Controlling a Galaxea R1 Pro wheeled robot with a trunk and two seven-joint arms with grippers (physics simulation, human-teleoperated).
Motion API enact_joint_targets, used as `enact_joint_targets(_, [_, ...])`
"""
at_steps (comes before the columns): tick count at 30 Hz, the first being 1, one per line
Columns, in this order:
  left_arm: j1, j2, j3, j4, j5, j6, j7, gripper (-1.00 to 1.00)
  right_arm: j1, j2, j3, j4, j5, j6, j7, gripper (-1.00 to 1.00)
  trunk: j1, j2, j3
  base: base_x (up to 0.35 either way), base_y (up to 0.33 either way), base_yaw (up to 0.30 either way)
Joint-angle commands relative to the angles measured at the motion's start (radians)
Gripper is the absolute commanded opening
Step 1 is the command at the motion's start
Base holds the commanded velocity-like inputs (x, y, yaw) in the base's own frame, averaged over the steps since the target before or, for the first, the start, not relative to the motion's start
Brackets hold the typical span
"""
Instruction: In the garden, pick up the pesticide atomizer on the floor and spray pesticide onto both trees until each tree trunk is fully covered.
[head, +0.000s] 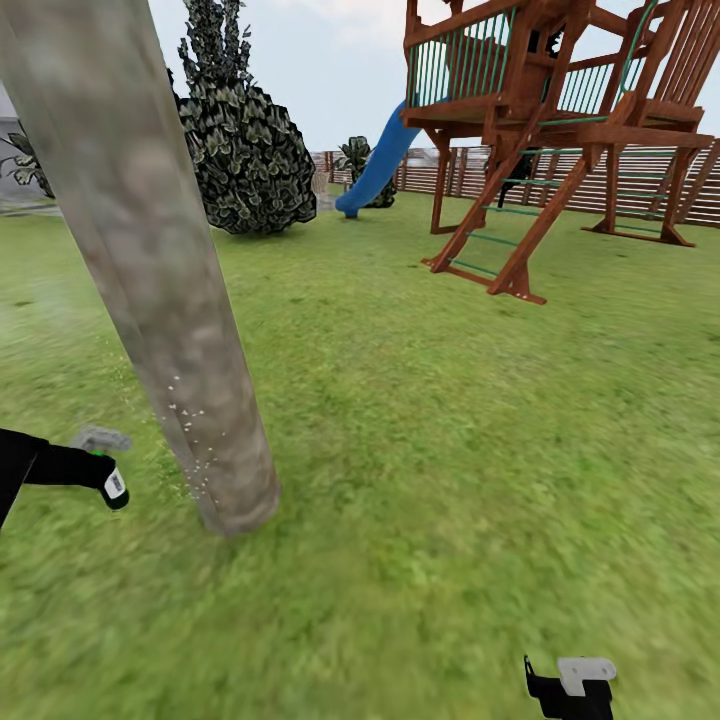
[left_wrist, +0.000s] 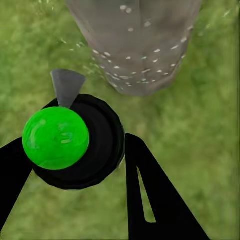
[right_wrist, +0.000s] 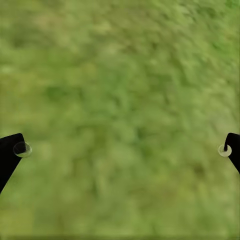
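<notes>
Left claw (left_wrist: 75, 165) pinching pesticide atomizer (left_wrist: 80, 142), pesticide (left_wrist: 130, 65) specks on tree trunk (head: 150, 270), right claw (right_wrist: 120, 150) spread.

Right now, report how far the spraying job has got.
Done: the pesticide atomizer is off the floor, clamped in the left pincer. In hand: whitish pesticide specks dot the lower tree trunk beside it. Left: higher bark looks bare, and a second tree remains. The right pincer hangs open over grass.
</notes>
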Motion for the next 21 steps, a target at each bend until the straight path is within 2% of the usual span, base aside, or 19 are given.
enact_joint_targets(1, [-0.006,0.0,0.002,-0.002,-0.011,0.005,-0.011,-1.0,-0.001,0.0,-0.003,0.002,0.011,-0.003,-0.008,1.0,0.0,0.0,-0.001,0.0,0.0,0.0])
enact_joint_targets(3, [-0.042,0.0,0.002,-0.003,-0.009,0.007,-0.011,-1.0,-0.001,0.0,-0.003,0.002,0.011,-0.003,-0.008,1.0,0.0,0.0,-0.001,0.0,0.0,0.0])
enact_joint_targets(4, [-0.08,0.0,0.002,-0.003,-0.01,0.01,-0.011,-1.0,-0.001,0.0,-0.003,0.002,0.011,-0.003,-0.008,1.0,0.0,0.0,-0.001,0.0,0.0,0.0])
enact_joint_targets(6, [-0.093,-0.002,-0.001,-0.003,-0.01,0.01,-0.011,-1.0,-0.001,0.0,-0.003,0.002,0.011,-0.003,-0.008,1.0,0.0,0.0,-0.001,0.0,0.0,0.0])
enact_joint_targets(9, [-0.079,-0.004,-0.008,0.001,-0.013,0.007,-0.009,-1.0,-0.001,0.0,-0.003,0.002,0.011,-0.003,-0.008,1.0,0.0,0.0,-0.001,0.0,0.0,0.0])
enact_joint_targets(11, [-0.024,-0.008,-0.006,-0.001,-0.01,-0.003,-0.008,-1.0,-0.001,0.0,-0.003,0.002,0.011,-0.003,-0.008,1.0,0.0,0.0,-0.001,0.0,0.0,0.0])
enact_joint_targets(12, [-0.014,-0.01,-0.005,0.0,-0.01,-0.004,-0.008,-1.0,-0.001,0.0,-0.003,0.002,0.011,-0.003,-0.008,1.0,0.0,0.0,-0.001,0.0,0.0,0.0])
enact_joint_targets(16, [-0.004,-0.017,-0.005,0.009,-0.009,-0.003,-0.007,-1.0,-0.001,0.0,-0.002,0.002,0.011,-0.003,-0.008,1.0,0.0,0.0,-0.001,0.0,-0.184,0.033])
enact_joint_targets(21, [0.006,-0.032,-0.003,0.017,-0.012,-0.004,-0.001,-1.0,-0.001,0.0,-0.003,0.002,0.01,-0.003,-0.008,1.0,0.0,0.0,-0.001,0.038,-0.266,0.241])
